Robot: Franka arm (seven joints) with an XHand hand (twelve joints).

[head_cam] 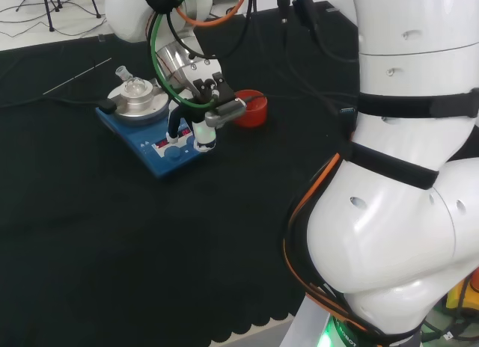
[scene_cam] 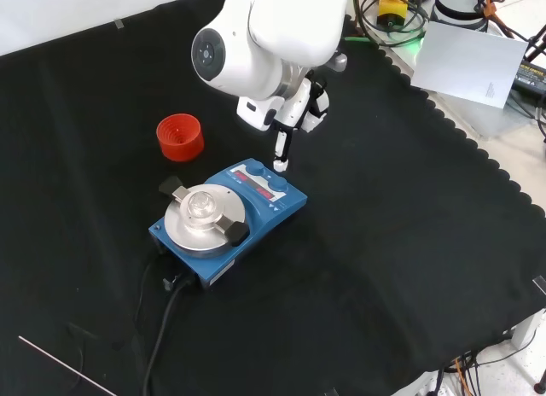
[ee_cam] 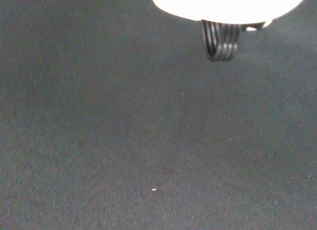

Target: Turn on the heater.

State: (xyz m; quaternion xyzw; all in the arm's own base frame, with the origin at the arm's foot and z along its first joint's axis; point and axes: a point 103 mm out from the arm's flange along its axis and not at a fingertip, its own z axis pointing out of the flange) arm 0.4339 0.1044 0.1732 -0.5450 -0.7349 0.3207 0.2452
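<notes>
The surface (scene_cam: 409, 242) is draped in matte black cloth with a scalloped edge. On it sits the heater (scene_cam: 229, 218), a flat blue box with a round silver metal plate on top and a sloped front panel carrying two blue knobs. The robot hand (scene_cam: 290, 114) hangs just above that panel; in the front view a straight black finger with a white tip (scene_cam: 279, 165) points down at the knob end of the heater. Its fingers look relaxed and grasp nothing. Near the heater stands a red ribbed ring (scene_cam: 180, 136), round and hollow.
</notes>
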